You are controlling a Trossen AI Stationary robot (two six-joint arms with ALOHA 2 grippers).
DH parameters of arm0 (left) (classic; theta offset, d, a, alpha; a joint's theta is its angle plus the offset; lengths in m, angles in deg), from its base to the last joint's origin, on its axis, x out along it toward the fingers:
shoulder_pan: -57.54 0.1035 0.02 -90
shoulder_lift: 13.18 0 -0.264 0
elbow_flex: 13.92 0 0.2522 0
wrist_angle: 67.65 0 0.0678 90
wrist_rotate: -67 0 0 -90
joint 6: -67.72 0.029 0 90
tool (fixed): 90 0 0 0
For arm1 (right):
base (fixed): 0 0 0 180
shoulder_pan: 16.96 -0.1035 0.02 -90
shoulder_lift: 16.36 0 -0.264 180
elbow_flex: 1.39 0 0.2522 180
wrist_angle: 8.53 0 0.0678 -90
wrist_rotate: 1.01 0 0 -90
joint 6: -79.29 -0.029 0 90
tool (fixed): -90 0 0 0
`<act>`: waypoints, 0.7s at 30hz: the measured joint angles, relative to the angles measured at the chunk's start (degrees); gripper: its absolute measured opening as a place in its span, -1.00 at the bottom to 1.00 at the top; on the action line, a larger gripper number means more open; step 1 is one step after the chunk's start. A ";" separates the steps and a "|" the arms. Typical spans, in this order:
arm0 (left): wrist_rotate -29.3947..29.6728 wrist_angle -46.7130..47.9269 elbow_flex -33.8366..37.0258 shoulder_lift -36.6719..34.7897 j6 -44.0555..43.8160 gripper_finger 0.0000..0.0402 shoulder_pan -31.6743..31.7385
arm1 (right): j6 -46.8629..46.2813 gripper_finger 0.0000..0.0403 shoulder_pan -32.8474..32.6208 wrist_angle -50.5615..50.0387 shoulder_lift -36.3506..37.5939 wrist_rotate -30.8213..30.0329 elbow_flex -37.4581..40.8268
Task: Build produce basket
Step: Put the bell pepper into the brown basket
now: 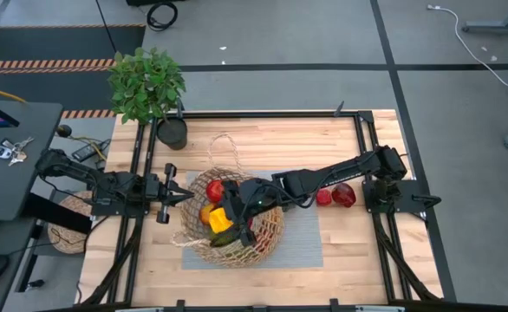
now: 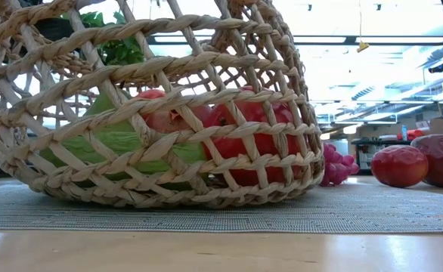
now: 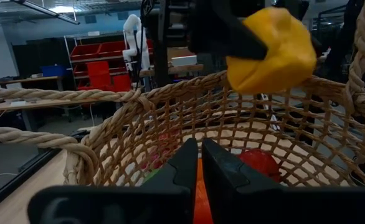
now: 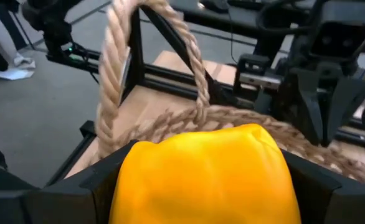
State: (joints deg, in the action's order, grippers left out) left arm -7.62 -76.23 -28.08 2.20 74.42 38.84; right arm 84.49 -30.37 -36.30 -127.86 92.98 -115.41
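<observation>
High view: the right gripper (image 1: 223, 217) pinches a yellow pepper (image 1: 218, 220) over the basket (image 1: 233, 218) at table centre, left gripper (image 1: 183, 197) pressed together beside its rim; low view: red and green produce (image 2: 206, 136) inside, grapes (image 2: 338, 166) just outside; right wrist view: fingers clamp the pepper.

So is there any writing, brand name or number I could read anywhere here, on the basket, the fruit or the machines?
None can be read: the basket, the yellow pepper in the right pincer and both arms show no lettering.
The red bins on the shelves behind: any labels are too small to read.
</observation>
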 joint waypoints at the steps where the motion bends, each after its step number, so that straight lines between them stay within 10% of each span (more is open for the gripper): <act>1: 0.02 0.00 -0.02 0.00 0.00 -0.84 0.00 | 0.39 0.54 -0.06 0.20 0.00 0.08 -0.05; 21: 0.01 0.00 -0.01 0.00 0.00 -0.82 -0.01 | 10.35 0.54 2.78 -2.30 0.00 -3.67 -0.04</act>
State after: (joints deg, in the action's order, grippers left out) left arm -7.61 -76.23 -28.09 2.20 74.42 38.83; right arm 94.84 -27.60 -38.60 -127.86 89.31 -115.45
